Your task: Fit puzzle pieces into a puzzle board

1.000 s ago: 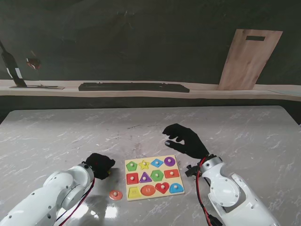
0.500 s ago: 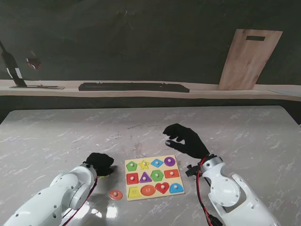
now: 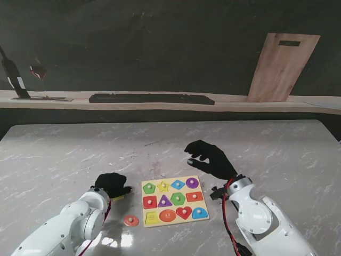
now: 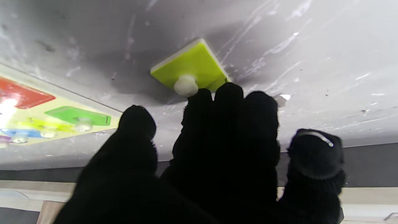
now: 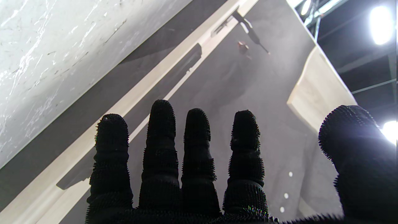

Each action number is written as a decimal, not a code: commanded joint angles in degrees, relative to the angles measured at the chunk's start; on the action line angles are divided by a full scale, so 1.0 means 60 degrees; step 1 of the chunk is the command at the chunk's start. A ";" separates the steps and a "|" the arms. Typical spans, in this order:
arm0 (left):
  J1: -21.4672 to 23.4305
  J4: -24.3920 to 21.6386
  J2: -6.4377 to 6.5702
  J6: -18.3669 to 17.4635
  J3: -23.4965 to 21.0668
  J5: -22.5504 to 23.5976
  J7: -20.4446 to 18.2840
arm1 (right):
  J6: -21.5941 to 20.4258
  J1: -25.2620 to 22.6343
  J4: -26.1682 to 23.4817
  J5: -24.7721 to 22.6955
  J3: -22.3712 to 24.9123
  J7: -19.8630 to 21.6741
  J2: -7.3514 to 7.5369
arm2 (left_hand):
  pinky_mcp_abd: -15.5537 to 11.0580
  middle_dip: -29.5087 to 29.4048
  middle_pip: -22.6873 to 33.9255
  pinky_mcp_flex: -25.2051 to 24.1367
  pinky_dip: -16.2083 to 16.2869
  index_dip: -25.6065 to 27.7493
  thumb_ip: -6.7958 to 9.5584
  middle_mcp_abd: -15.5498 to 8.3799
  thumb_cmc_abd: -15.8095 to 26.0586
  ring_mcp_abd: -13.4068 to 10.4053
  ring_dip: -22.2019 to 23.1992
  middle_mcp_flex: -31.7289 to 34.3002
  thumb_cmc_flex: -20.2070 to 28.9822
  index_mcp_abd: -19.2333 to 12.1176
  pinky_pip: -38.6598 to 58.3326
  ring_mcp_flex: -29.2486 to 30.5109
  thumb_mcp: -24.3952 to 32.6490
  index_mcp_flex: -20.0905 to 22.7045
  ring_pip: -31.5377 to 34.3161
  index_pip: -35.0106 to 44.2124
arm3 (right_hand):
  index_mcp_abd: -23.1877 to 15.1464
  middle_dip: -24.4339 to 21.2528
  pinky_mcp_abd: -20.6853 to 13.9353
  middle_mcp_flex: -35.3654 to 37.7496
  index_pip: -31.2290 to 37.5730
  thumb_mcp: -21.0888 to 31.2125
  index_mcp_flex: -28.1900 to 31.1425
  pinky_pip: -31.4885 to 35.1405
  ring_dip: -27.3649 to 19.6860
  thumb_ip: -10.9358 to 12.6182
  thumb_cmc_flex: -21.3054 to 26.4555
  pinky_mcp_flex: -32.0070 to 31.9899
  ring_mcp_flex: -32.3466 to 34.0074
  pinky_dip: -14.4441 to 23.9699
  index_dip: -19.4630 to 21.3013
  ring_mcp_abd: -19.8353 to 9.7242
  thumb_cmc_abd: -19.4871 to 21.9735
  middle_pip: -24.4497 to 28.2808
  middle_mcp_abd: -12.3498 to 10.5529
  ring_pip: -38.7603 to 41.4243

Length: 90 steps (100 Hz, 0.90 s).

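Observation:
The puzzle board point(image 3: 171, 193) lies flat near me at the table's middle, with coloured shapes in its slots. Just left of it, my left hand point(image 3: 111, 184) in a black glove rests low over a yellow-green square piece point(image 4: 192, 63) that lies flat on the table. Its fingertips point(image 4: 228, 96) touch the piece beside its white knob, the thumb stands apart, and nothing is gripped. An orange round piece point(image 3: 130, 220) lies loose on the table nearer to me. My right hand point(image 3: 209, 158) hovers open just beyond the board's right corner, fingers spread point(image 5: 161, 146).
In the left wrist view the board's corner point(image 4: 40, 107) shows red and green shapes. A wooden shelf with a long black bar point(image 3: 152, 98) runs behind the table. A wooden board point(image 3: 279, 66) leans against the back wall at the right.
My left forearm has swung inward and the left hand has turned slightly over the yellow-green piece. The right hand has not moved.

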 commanded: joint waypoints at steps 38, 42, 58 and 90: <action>0.0594 -0.0266 -0.0031 -0.0171 -0.0769 0.0041 -0.0089 | -0.0029 -0.0067 -0.0046 -0.0023 -0.0015 0.0000 -0.0025 | -0.0828 -0.0399 -0.1122 -0.1800 0.0480 -0.0724 0.0227 0.0729 0.1203 0.0641 0.0494 -0.1708 0.3429 -0.0181 -0.1529 -0.1766 -0.3937 -0.0921 -0.0618 -0.1939 | -0.0190 0.0087 -0.0054 0.0182 -0.0025 0.0062 0.0193 0.0169 0.0137 0.0272 -0.0199 0.0045 0.0238 0.0093 -0.0026 0.0007 0.0187 0.0042 -0.0071 0.0189; 0.0647 -0.0309 -0.0030 -0.0178 -0.0847 -0.0026 -0.0155 | -0.0032 -0.0068 -0.0046 -0.0026 -0.0015 -0.0004 -0.0025 | -0.0841 -0.0553 -0.1432 -0.2192 0.0456 -0.0787 0.0172 0.0701 0.1161 0.0714 0.0532 -0.1998 0.3635 -0.0189 -0.1865 -0.2115 -0.3993 -0.1010 -0.0918 -0.2092 | -0.0181 0.0089 -0.0054 0.0189 -0.0014 0.0059 0.0218 0.0168 0.0141 0.0271 -0.0199 0.0038 0.0231 0.0092 -0.0023 0.0008 0.0175 0.0046 -0.0073 0.0194; 0.0803 -0.0435 -0.0013 -0.0222 -0.1085 -0.0288 -0.0492 | -0.0035 -0.0069 -0.0045 -0.0032 -0.0015 -0.0009 -0.0026 | -0.0938 -0.0954 -0.2124 -0.2950 0.0442 -0.0882 0.0048 0.0620 0.1264 0.0811 0.0604 -0.2576 0.4041 -0.0214 -0.2478 -0.2821 -0.4238 -0.1170 -0.1647 -0.2519 | -0.0180 0.0088 -0.0052 0.0184 -0.0025 0.0057 0.0206 0.0169 0.0156 0.0272 -0.0194 0.0039 0.0230 0.0092 -0.0026 0.0022 0.0185 0.0041 -0.0056 0.0219; 0.0882 -0.0473 0.0013 -0.0254 -0.1263 -0.0688 -0.0897 | -0.0039 -0.0079 -0.0050 -0.0036 -0.0014 -0.0004 -0.0023 | -0.1008 -0.1240 -0.2714 -0.3483 0.0429 -0.1071 -0.0145 0.0569 0.1040 0.0865 0.0747 -0.3168 0.4632 -0.0165 -0.2903 -0.3392 -0.4297 -0.1335 -0.2196 -0.3355 | -0.0172 0.0089 -0.0055 0.0186 -0.0019 0.0063 0.0221 0.0178 0.0170 0.0272 -0.0199 0.0043 0.0223 0.0092 -0.0023 0.0022 0.0188 0.0043 -0.0058 0.0239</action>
